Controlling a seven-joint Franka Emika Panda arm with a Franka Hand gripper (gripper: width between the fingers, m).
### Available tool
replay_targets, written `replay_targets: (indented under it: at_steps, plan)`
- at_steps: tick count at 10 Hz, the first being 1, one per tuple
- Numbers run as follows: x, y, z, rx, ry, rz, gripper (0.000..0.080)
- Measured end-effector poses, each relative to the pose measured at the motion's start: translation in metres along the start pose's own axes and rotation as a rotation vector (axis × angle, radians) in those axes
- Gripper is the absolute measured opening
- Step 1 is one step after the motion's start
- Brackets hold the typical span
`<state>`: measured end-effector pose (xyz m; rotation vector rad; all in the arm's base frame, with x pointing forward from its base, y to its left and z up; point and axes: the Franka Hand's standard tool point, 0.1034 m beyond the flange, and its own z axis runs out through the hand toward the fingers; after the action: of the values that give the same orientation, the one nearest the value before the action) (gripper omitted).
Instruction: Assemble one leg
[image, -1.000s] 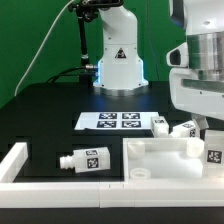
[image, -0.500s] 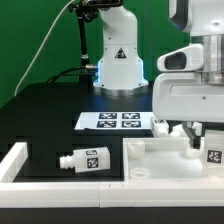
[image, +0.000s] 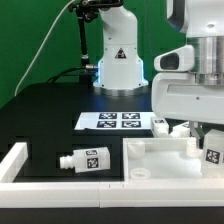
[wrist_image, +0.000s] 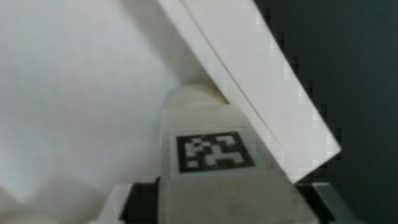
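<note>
In the exterior view, the arm's bulky white housing fills the right edge of the frame, and below it the gripper (image: 207, 141) comes down to a small white plastic leg (image: 213, 152) at the right side, over the far right part of the tabletop (image: 165, 158). The leg is blocky, with a black-and-white square tag facing the camera. The tabletop is a large white tray-like piece with raised walls and a round socket near its front corner. Another leg (image: 85, 159) lies on its side on the matte black table (image: 50, 115) in the lower left, its narrow round end pointing to the frame's left. Two more legs (image: 171, 127) sit behind the tabletop, beside the flat marker board (image: 115, 121) with its four tags. A white L-shaped rail (image: 20, 166) borders the lower left.

In the wrist view, the held leg (wrist_image: 217, 150) rises up the centre of the frame, smooth and white, tag forward, its upper end against a thick white wall of the tabletop (wrist_image: 249, 70). The dark fingers (wrist_image: 324, 200) press both of its sides, so the gripper (wrist_image: 222, 205) is clamped on the leg.
</note>
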<state>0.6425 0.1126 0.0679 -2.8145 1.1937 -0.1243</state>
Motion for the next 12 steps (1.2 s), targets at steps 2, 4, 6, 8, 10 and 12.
replay_targets:
  at_steps: [2, 4, 6, 8, 10, 12]
  plan:
    - [-0.0019, 0.0012, 0.0013, 0.004, -0.025, 0.343, 0.0290]
    - [-0.0028, 0.0005, 0.0017, 0.026, -0.076, 0.688, 0.0290]
    - [-0.0021, 0.0004, 0.0017, 0.032, -0.107, 0.918, 0.0290]
    - [0.0001, 0.0012, 0.0013, 0.035, -0.121, 1.020, 0.0290]
    - [-0.0017, 0.0003, 0.0010, 0.025, -0.115, 1.152, 0.0290]
    - [-0.0009, 0.0011, 0.0014, 0.025, -0.112, 1.143, 0.0290]
